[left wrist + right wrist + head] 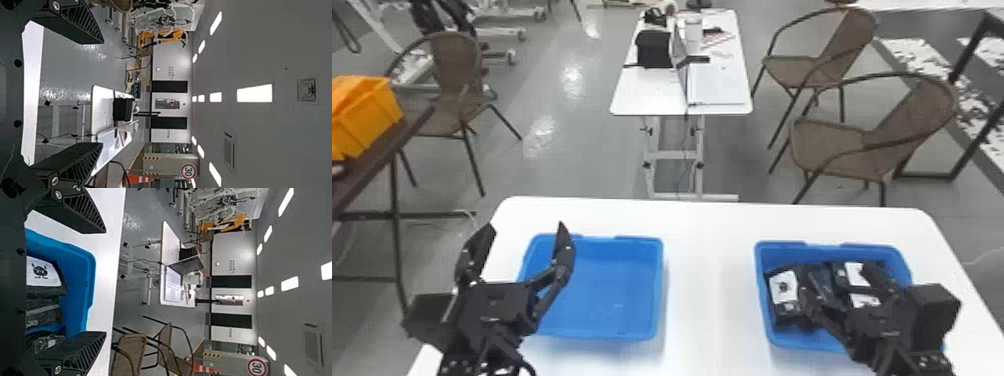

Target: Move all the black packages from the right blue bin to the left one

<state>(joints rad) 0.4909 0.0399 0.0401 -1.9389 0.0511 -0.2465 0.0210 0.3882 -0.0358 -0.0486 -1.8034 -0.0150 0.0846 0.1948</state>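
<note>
In the head view my left gripper (524,240) stands open at the left blue bin's (657,290) left side; that bin has nothing in it. My right gripper (837,285) is above the right blue bin (762,250), fingers spread. Several black packages (797,280) with white labels lie in that bin, partly hidden by the gripper. The left wrist view has the left gripper (101,94) with a wide gap between its fingers. In the right wrist view the right gripper (105,282) is open too, with a labelled black package (58,280) and the bin's rim (92,274) between its fingers and palm.
Both bins stand on a white table (707,280), with a bare strip between them. Beyond its far edge are a smaller white table (652,95) and brown chairs (837,145). An orange bin (367,120) sits on a dark table at the far left.
</note>
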